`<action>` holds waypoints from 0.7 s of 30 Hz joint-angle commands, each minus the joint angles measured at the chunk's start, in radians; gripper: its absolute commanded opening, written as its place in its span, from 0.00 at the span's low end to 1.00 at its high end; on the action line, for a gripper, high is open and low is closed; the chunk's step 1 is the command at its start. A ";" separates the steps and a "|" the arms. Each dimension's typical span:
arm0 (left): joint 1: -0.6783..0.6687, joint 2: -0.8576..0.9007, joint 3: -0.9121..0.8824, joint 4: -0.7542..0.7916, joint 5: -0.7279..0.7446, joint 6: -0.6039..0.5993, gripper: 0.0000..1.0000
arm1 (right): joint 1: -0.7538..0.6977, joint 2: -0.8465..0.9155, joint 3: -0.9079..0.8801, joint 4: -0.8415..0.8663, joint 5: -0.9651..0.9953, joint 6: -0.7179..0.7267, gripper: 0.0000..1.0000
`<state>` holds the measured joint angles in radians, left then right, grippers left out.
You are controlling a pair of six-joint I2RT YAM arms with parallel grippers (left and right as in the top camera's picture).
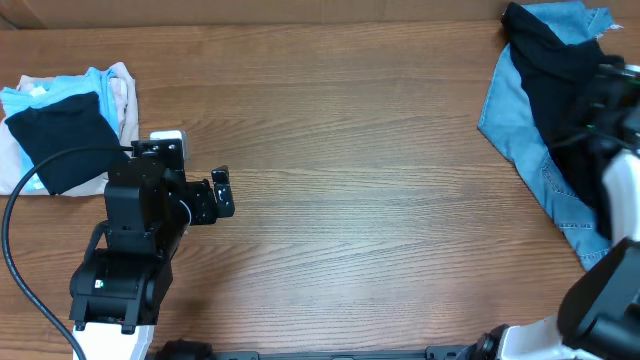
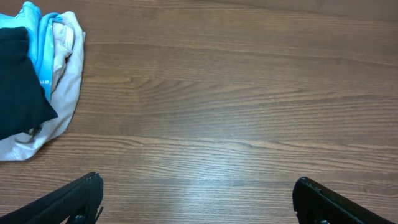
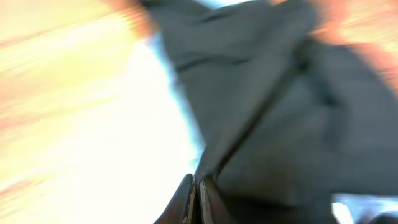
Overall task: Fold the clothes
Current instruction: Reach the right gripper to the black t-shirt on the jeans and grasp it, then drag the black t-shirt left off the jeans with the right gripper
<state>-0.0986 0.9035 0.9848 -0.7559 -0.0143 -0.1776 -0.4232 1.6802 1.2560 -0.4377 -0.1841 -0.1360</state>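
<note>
A pile of unfolded clothes lies at the far right: a black garment on top of a blue denim piece. My right gripper is over this pile. In the blurred right wrist view its fingers are pressed together on an edge of the black garment. My left gripper is open and empty over bare table, and its fingertips stand wide apart. A folded stack of black, light blue and beige clothes lies at the far left, and it also shows in the left wrist view.
The wooden table stretches between the two piles. The left arm's base stands at the front left. A black cable loops off the left edge.
</note>
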 commanded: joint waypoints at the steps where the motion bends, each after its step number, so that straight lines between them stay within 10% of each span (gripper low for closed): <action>1: 0.001 0.000 0.028 0.002 0.014 -0.002 1.00 | 0.160 -0.040 0.016 -0.115 -0.178 -0.027 0.04; 9: 0.001 0.000 0.028 0.004 0.006 -0.002 1.00 | 0.623 -0.039 0.015 -0.354 -0.199 -0.025 0.09; 12: 0.001 0.000 0.028 0.005 0.004 -0.002 1.00 | 0.755 -0.039 0.015 -0.346 -0.166 -0.026 0.24; 14: 0.001 0.000 0.028 0.005 0.004 -0.002 1.00 | 0.811 -0.039 0.015 -0.338 -0.094 -0.025 0.43; 21: 0.001 0.000 0.028 0.006 0.005 -0.002 1.00 | 0.799 -0.063 0.016 -0.302 0.298 0.192 0.52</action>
<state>-0.0986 0.9035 0.9848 -0.7555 -0.0147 -0.1776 0.4191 1.6611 1.2613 -0.7467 -0.1017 -0.0734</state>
